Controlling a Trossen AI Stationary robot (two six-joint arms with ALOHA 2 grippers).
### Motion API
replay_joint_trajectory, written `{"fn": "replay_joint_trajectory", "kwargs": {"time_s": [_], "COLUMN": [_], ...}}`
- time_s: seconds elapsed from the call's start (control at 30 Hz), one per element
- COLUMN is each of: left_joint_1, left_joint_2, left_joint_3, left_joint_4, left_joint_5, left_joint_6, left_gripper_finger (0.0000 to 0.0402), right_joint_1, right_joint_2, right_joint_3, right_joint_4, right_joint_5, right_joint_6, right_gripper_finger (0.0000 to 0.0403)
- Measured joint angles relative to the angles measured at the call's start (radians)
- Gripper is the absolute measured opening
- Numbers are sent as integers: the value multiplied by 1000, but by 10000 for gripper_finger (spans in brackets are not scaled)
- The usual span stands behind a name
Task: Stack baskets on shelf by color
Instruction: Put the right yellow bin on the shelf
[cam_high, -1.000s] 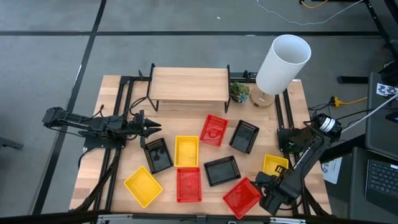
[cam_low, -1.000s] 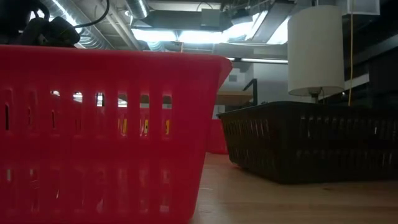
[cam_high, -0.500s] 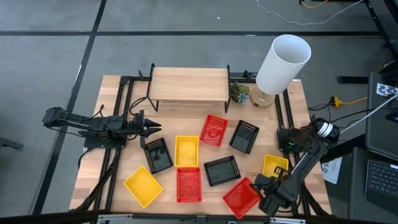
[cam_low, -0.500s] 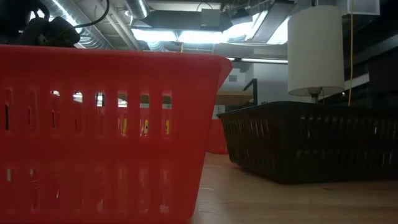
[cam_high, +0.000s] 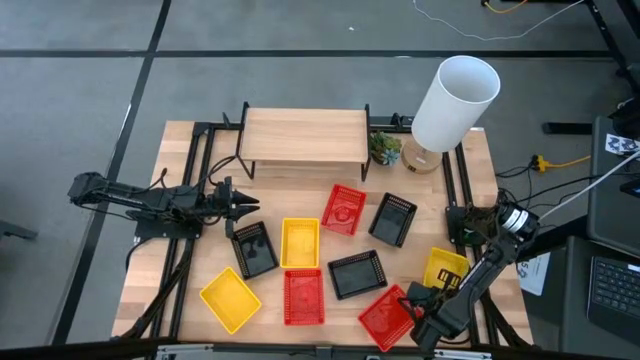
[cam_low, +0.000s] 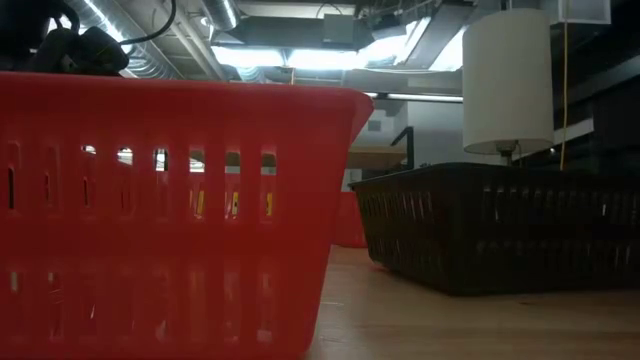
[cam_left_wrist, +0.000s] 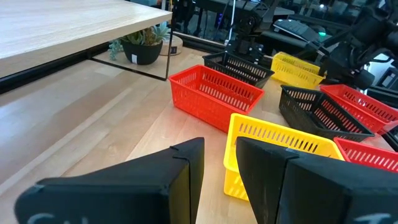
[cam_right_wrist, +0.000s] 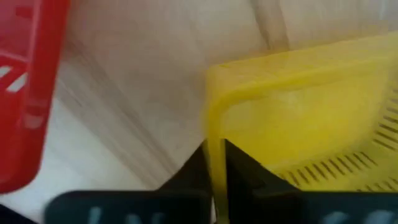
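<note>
Nine baskets lie bottom-down on the wooden table; none is on the shelf. My right gripper is at the near right, shut on a yellow basket, beside a red basket. My left gripper is slightly open and empty at the table's left, just beyond a black basket. In the left wrist view my left gripper faces a yellow basket and a red one. The low view shows a red basket close up and a black one. My right gripper holds the yellow basket by its rim near a corner, the corner facing the red basket. One finger stands inside the wall and the other outside. The fingers come from the table's near side. Whether the basket is off the table I cannot tell.
A white lamp and a small potted plant stand at the far right beside the shelf. More baskets fill the table's middle: red, black, yellow, black, red, yellow.
My right arm has swung a little toward the table's near edge, and its gripper has gone slightly toward the table's left beside the yellow basket. The left arm has kept still.
</note>
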Motion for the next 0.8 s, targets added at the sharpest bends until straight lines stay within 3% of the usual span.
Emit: {"fn": "replay_joint_trajectory", "kwargs": {"time_s": [0.2,0.4,0.53,0.67,0.8], "left_joint_1": [0,0,0,0,0], "left_joint_2": [0,0,0,0,0], "left_joint_3": [0,0,0,0,0], "left_joint_4": [0,0,0,-4,-8], "left_joint_5": [0,0,0,0,0], "left_joint_6": [0,0,0,-24,-21], "left_gripper_finger": [86,86,86,86,86], "right_joint_1": [-41,-69,-82,-104,-153], "right_joint_2": [0,0,-7,-12,-13], "right_joint_3": [75,284,437,544,624], "right_joint_4": [-91,-364,-438,-440,-436], "right_joint_5": [-57,-30,150,498,818], "right_joint_6": [-2,-1,-19,-57,-227], "right_gripper_finger": [3,1,1,0,0]}}
